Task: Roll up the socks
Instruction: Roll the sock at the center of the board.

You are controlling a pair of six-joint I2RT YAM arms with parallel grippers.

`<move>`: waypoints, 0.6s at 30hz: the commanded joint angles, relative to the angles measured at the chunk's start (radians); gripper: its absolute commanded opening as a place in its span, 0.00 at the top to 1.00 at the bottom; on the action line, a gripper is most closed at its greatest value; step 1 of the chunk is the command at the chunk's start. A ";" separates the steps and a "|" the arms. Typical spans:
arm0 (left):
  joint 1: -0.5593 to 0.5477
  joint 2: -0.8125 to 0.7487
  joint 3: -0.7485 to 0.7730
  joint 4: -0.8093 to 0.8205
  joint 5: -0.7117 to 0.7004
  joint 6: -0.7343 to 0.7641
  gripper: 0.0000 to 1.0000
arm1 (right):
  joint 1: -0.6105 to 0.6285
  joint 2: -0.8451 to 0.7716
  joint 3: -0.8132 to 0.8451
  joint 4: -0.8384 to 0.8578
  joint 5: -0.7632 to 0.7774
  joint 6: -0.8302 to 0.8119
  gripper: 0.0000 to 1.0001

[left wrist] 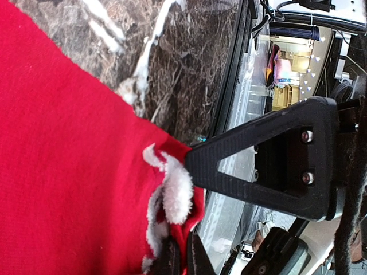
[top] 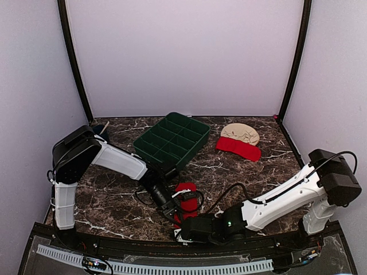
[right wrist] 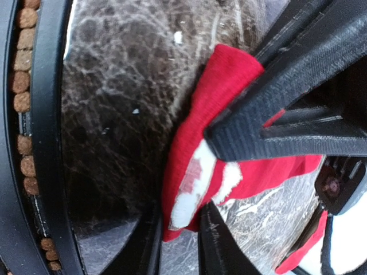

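a lab test booth: plain white walls [top: 183, 57], black corner posts [top: 74, 63], marble-patterned table [top: 229, 172]

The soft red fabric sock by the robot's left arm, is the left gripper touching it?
Touching. In the left wrist view, the left gripper has its black jaws shut on the white-flecked edge of the soft red fabric sock.

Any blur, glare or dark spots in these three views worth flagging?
Top external: even, soft light, sharp throughout, faint sheen on the marble table. Left wrist: the red sock fills the near frame, slightly soft; the bright background beyond the table edge is washed out. Right wrist: close black fingers are dark and blurred; the sock's white cuff marks read clearly.
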 commanded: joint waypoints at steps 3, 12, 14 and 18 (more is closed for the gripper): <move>0.008 0.003 0.012 -0.018 0.032 0.021 0.97 | -0.024 0.027 0.027 0.007 -0.051 0.016 0.88; 0.007 -0.021 -0.022 -0.001 -0.014 0.001 0.85 | -0.067 0.008 0.033 -0.016 -0.107 0.047 1.00; 0.008 -0.032 -0.027 0.001 -0.039 -0.007 0.79 | -0.075 0.003 0.036 -0.022 -0.122 0.053 1.00; 0.008 -0.061 -0.028 0.004 -0.092 -0.024 0.72 | -0.093 -0.005 0.046 -0.033 -0.166 0.068 1.00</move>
